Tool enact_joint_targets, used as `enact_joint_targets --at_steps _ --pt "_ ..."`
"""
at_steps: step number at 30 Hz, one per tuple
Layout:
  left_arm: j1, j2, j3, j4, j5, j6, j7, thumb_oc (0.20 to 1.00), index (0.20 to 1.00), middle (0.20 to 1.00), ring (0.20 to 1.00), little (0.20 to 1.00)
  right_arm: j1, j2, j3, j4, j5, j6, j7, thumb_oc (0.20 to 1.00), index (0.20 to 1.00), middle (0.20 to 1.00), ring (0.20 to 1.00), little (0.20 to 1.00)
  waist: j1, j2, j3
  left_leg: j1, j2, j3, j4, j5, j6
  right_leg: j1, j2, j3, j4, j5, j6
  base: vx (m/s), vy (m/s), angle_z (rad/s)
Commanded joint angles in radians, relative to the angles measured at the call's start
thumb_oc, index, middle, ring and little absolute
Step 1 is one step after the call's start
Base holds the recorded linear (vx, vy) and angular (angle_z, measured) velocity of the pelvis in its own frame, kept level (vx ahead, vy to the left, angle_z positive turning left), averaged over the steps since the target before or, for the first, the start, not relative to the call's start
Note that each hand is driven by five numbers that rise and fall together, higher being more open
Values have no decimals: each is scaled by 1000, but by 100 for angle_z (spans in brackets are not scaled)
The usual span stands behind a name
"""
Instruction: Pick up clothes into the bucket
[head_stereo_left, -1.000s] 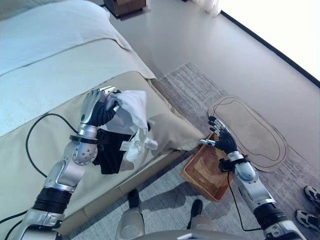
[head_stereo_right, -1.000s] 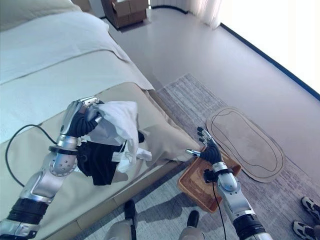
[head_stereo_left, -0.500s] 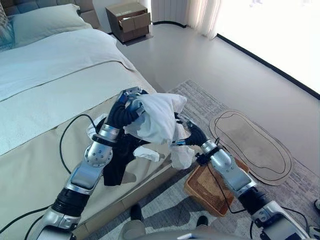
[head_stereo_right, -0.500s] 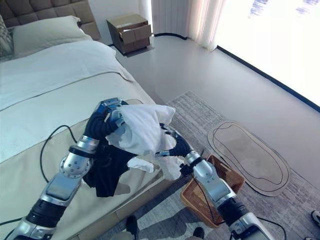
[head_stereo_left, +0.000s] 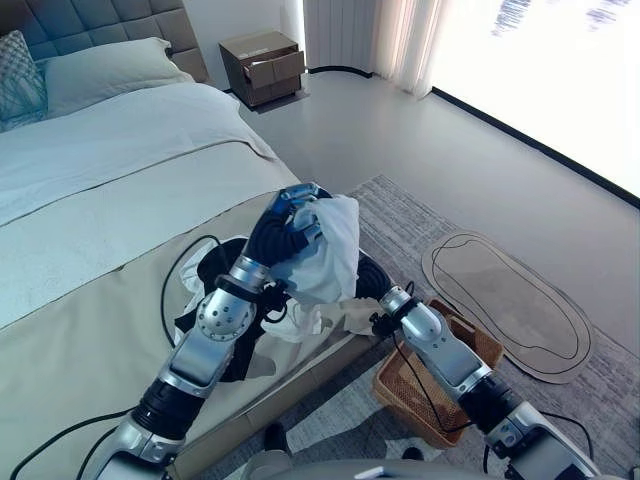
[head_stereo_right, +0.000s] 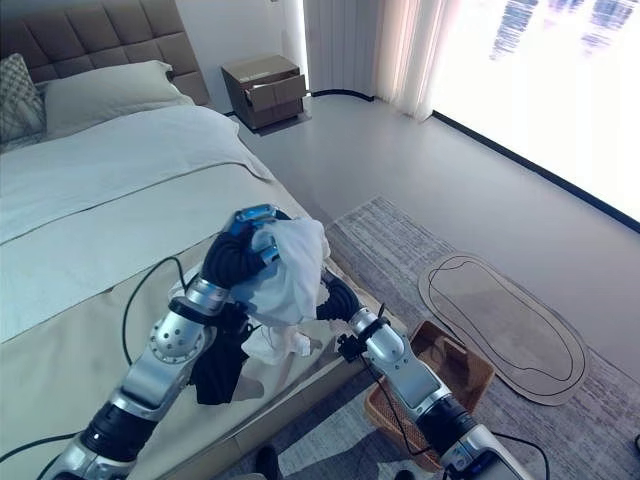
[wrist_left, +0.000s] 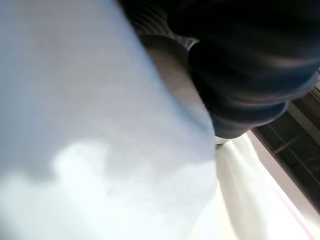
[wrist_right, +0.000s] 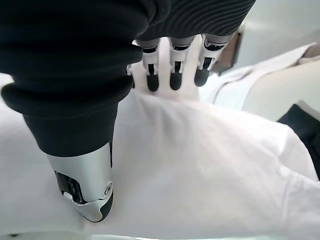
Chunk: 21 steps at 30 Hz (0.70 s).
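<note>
The left hand (head_stereo_left: 283, 222) is raised over the edge of the bed (head_stereo_left: 90, 200), its fingers (head_stereo_right: 252, 217) clenched on a bunched white garment (head_stereo_left: 330, 250) that drapes from the fist. A dark garment (head_stereo_right: 218, 365) lies lower, beneath the left forearm, on top of the bed; whether those fingers also hold it I cannot tell.

The right hand (head_stereo_right: 335, 295) reaches in from below and meets the hanging white cloth. In the right wrist view its fingers (wrist_right: 172, 75) lie fairly straight, tips pressed into the fabric, with the thumb (wrist_right: 85, 185) apart beneath the fold: relaxed against the cloth, not gripping it, by my reading.

The woven basket (head_stereo_left: 440, 395) that serves as the bucket sits on the rug (head_stereo_left: 420, 215) by the bed, well below and to the outer side of both sets of fingers. Nothing can be made out in it.

The step in hand looks like gathering the loose cloth before carrying it over. To do it well:
1. Keep the left fingers tight so the bundle does not slip.
2. Use the right fingers to scoop the trailing tail up toward the left fist, so nothing snags on the bed edge.
3. Swing the bundle over the basket's opening before letting go, with the tail inside the rim.
</note>
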<state>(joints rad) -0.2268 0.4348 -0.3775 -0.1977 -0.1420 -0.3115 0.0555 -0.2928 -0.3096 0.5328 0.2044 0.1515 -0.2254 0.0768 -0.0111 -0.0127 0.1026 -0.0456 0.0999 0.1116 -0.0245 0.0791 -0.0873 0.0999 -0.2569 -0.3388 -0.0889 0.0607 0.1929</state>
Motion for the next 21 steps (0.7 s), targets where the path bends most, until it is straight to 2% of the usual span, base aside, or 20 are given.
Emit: enact_joint_targets --at_steps 1,2,8,14,21 --pt "-103 -35 -20 2 -99 -33 -22 200 200 200 200 200 -84 45 20 -46 39 -34 -17 398 398 398 398 398 1 -23 -2 24 4 -12 -2 -53 20 -70 -11 -12 50 41 -3 0 0 0" --pt "-103 -35 -21 2 -100 -33 -22 200 200 200 200 200 -84 45 19 -46 39 -34 -17 200 200 200 200 200 1 -23 -2 24 4 -12 -2 -53 20 -70 -11 -13 50 41 -2 0 0 0" --pt "-95 -42 -47 11 -135 -26 -30 200 200 200 200 200 -67 54 11 -34 58 -43 -41 200 200 200 200 200 1 -25 -1 24 3 -12 3 -58 23 -66 -12 -14 51 40 -2 0 0 0" --pt "-79 -35 -34 14 -135 -24 -23 200 200 200 200 200 -18 66 -27 -10 164 -50 -49 200 200 200 200 200 -1 -23 0 28 2 -13 7 -62 23 -60 -12 -12 52 36 -2 0 0 0" --pt "-56 -24 -6 19 -108 -30 -13 200 200 200 200 200 31 38 -78 -22 185 -55 -47 200 200 200 200 200 -5 -23 -4 31 2 -13 8 -65 22 -54 -10 -13 51 31 -2 0 0 0"
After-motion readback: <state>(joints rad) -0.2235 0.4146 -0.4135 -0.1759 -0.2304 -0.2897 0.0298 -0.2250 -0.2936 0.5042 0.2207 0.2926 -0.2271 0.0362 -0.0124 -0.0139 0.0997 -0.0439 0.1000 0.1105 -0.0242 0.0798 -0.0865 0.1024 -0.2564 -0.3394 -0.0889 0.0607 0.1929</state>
